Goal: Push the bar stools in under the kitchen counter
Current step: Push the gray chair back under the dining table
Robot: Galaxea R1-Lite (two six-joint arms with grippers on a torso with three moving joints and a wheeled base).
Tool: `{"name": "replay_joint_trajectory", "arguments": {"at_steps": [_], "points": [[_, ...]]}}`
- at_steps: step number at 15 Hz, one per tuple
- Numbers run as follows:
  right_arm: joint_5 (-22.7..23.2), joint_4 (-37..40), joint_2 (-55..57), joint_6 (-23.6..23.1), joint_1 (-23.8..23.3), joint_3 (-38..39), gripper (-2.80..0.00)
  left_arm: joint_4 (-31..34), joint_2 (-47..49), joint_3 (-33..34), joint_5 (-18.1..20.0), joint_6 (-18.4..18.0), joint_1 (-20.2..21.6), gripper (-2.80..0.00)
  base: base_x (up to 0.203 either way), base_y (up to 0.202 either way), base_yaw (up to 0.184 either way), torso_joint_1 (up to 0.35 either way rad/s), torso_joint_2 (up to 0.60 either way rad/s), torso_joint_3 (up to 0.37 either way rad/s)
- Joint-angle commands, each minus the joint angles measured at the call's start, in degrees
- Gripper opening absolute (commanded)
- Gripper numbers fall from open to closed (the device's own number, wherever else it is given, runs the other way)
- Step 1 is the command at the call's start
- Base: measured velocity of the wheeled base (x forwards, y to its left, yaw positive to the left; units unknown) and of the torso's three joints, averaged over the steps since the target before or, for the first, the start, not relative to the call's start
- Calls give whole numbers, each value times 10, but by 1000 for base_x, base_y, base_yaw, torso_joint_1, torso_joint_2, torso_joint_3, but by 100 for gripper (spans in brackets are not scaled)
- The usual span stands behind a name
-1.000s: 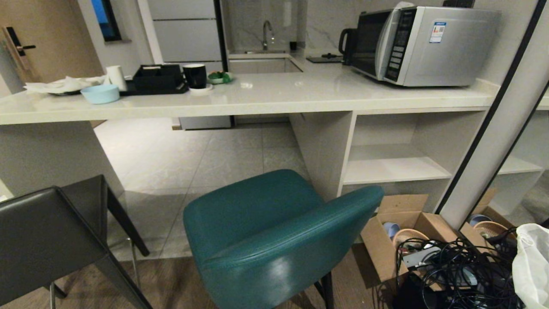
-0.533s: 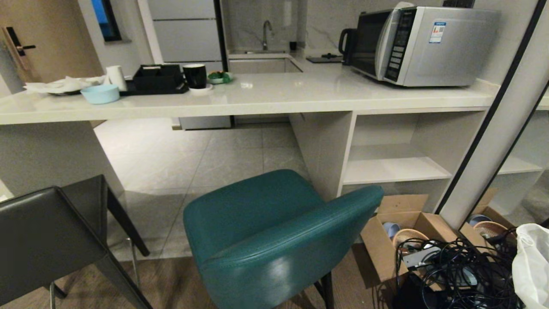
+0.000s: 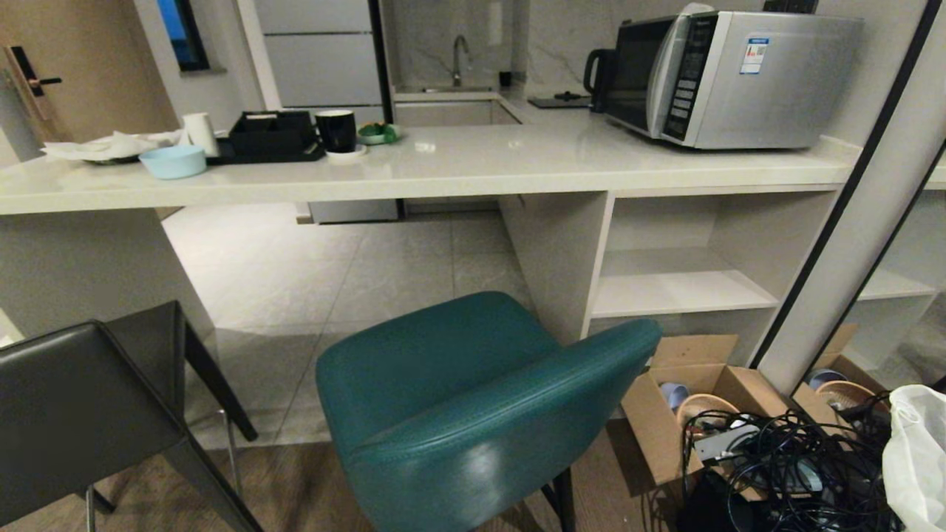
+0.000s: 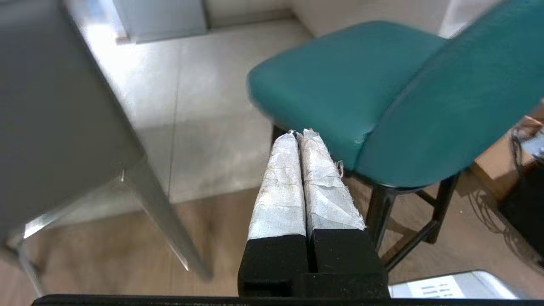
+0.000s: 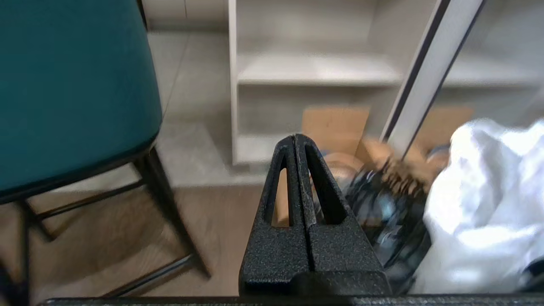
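Note:
The rounded teal bar stool [image 3: 473, 399] stands just in front of me, its low back toward me, out from the kitchen counter [image 3: 443, 174]. The boxy dark grey stool [image 3: 81, 414] stands at the lower left, also out from the counter. Neither arm shows in the head view. My left gripper [image 4: 299, 134] is shut and empty, hanging between the grey stool [image 4: 51, 119] and the teal stool [image 4: 382, 93], above seat height. My right gripper [image 5: 295, 138] is shut and empty, to the right of the teal stool [image 5: 72, 85].
A microwave [image 3: 728, 74], a black mug [image 3: 336, 129], a blue bowl [image 3: 172, 161] and a black tray [image 3: 270, 137] sit on the counter. White open shelving [image 3: 680, 288] is under its right end. A cardboard box [image 3: 695, 414], tangled cables [image 3: 783, 465] and a white bag [image 3: 916, 458] crowd the floor at right.

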State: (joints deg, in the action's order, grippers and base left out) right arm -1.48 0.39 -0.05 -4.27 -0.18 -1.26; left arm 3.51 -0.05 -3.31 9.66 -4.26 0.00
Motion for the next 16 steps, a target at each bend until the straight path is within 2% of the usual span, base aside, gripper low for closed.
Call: {"name": "replay_joint_trajectory", "arguments": {"at_steps": [1, 2, 3, 4, 5, 10, 11, 12, 14, 16], "points": [[0, 6, 0, 54, 0, -3, -280, -5, 0, 2, 1, 25, 0, -280, 0, 0, 0, 0, 0, 0], [-1, 16, 0, 96, 0, -3, -280, 0, 0, 2, -23, 61, 0, -280, 0, 0, 0, 0, 0, 0], [-1, 17, 0, 90, 0, -2, -280, 25, 0, -4, -54, 68, 1, -280, 0, 0, 0, 0, 0, 0], [3, 16, 0, 64, 0, -2, -280, 37, 0, -9, -62, 54, 2, -280, 0, 0, 0, 0, 0, 0], [3, 16, 0, 61, 0, -1, -280, 37, 0, -10, -58, 28, 2, -280, 0, 0, 0, 0, 0, 0], [4, 15, 0, 59, 1, -1, -280, 37, 0, -5, -55, -23, 1, -280, 0, 0, 0, 0, 0, 0], [4, 15, 0, 59, 1, -1, -280, 38, 0, -5, -56, -18, 1, -280, 0, 0, 0, 0, 0, 0], [4, 15, 0, 59, 1, -1, -280, 38, 0, -4, -62, 5, 0, -280, 0, 0, 0, 0, 0, 0], [4, 15, 0, 59, 1, -1, -280, 46, 0, -5, -108, 59, 0, -280, 0, 0, 0, 0, 0, 0], [4, 15, 0, 60, 1, -1, -280, 50, 0, -6, -109, 50, 0, -280, 0, 0, 0, 0, 0, 0]]}}
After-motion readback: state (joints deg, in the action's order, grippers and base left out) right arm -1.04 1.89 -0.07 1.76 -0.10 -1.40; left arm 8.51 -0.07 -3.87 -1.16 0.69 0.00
